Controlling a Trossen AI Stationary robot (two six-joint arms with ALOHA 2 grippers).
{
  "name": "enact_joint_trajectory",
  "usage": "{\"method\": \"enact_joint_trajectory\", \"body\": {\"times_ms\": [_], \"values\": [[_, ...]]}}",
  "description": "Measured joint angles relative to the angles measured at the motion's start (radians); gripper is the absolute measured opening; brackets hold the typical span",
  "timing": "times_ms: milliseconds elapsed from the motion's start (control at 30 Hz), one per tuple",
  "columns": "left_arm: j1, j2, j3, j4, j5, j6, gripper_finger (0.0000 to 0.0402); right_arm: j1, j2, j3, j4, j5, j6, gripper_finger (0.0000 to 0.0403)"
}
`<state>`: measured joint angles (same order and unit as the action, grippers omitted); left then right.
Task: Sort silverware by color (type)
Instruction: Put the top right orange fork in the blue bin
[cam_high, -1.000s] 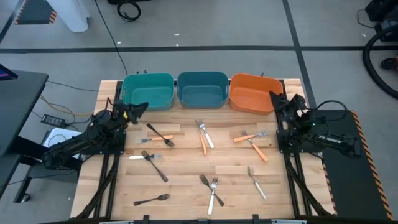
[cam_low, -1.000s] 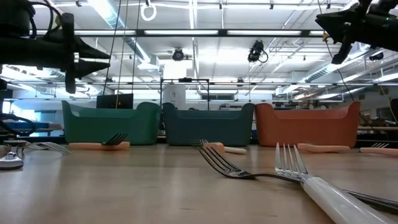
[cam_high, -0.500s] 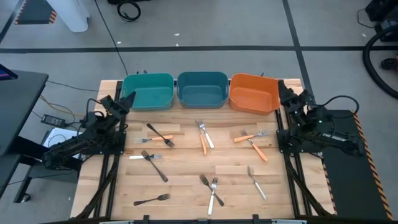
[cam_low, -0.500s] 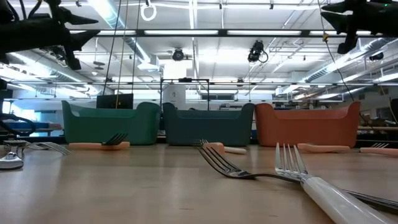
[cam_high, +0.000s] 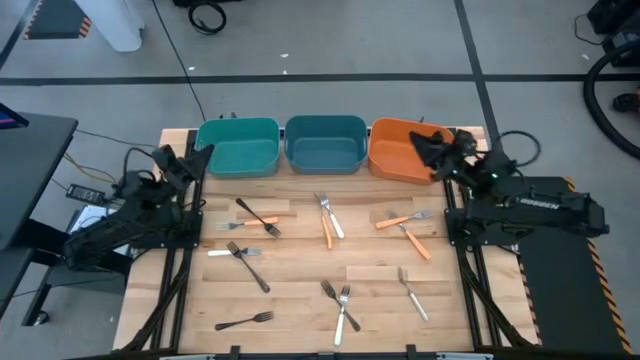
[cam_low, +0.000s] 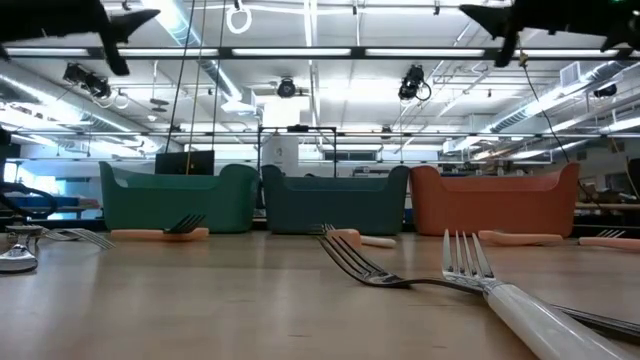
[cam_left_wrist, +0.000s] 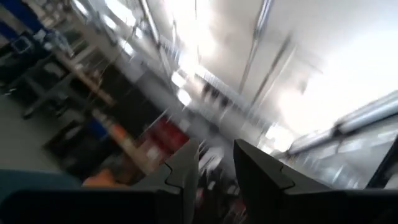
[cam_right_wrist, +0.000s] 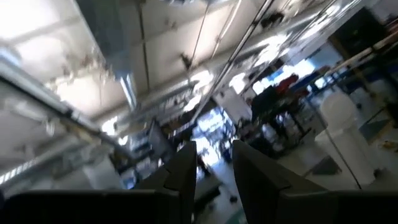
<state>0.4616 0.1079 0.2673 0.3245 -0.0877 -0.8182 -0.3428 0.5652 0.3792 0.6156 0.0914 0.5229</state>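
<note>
The silverware lies scattered flat on the wooden table (cam_high: 300, 285). There are black forks (cam_high: 248, 265) (cam_high: 245, 321), orange-handled ones (cam_high: 405, 220) (cam_high: 327, 232) and white or silver ones (cam_high: 330, 212) (cam_high: 412, 295). In the low view a white-handled fork (cam_low: 500, 290) lies close to the camera. My left gripper (cam_high: 200, 156) hovers high by the green bin's left end, open and tipped upward, with nothing between its fingers (cam_left_wrist: 186, 168). My right gripper (cam_high: 420, 142) hovers high over the orange bin's right part, also open and holding nothing, its fingers (cam_right_wrist: 249, 162) pointing up toward the ceiling.
Three bins stand in a row along the far edge: green (cam_high: 238, 148), dark teal (cam_high: 325, 143) and orange (cam_high: 395, 152). Bare wood shows at the near middle between the forks. Both arm bases flank the table at left and right.
Both grippers have risen well above the table and tipped their fingers upward. My left gripper has drawn back toward the far left corner. My right gripper has swung toward the table's left, coming over the orange bin. The silverware has not moved.
</note>
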Motion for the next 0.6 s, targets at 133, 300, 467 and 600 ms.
{"method": "enact_joint_trajectory", "body": {"times_ms": [133, 300, 467, 600], "values": [[0.0, 0.125, 0.196, -0.309, 0.019, 0.107, 0.011, 0.003, 0.141, 0.084, -0.128, -0.045, 0.0, 0.0112], [0.0, 0.28, 0.362, -0.512, 0.022, 0.216, 0.011, 0.041, 0.306, 0.181, -0.248, -0.117, 0.049, 0.0112], [-0.001, 0.387, 0.449, -0.61, 0.073, 0.293, 0.011, 0.111, 0.469, 0.247, -0.301, -0.145, -0.017, 0.0112], [-0.001, 0.431, 0.475, -0.65, 0.102, 0.307, 0.011, 0.143, 0.579, 0.28, -0.309, -0.142, 0.004, 0.0112]]}}
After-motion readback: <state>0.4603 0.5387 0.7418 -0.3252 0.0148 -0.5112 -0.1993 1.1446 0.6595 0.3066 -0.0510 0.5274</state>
